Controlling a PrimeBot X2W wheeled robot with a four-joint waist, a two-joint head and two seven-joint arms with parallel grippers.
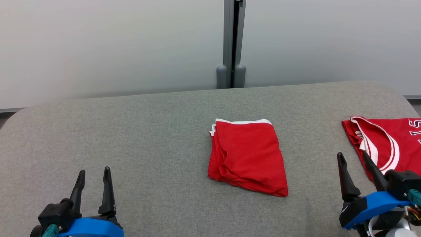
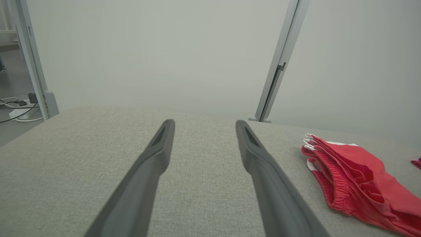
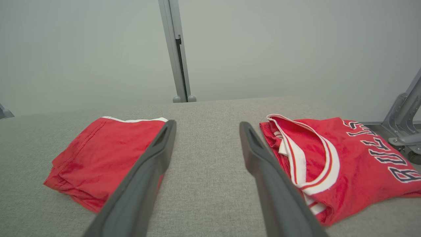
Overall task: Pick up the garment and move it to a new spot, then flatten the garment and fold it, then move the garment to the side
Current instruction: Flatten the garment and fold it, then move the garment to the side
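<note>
A red garment with a white band lies folded into a compact square at the middle of the grey cloth-covered table. The left wrist view shows this garment at its right, and in the right wrist view the garment is at the left. My left gripper hovers open near the front left, well apart from it, nothing between its fingers. My right gripper is open at the front right, between the folded garment and a red jersey, holding nothing.
A red jersey with white trim and dark lettering lies at the table's right edge. Pale wall panels and a grey post stand behind the table. Cables lie on the floor off the far left.
</note>
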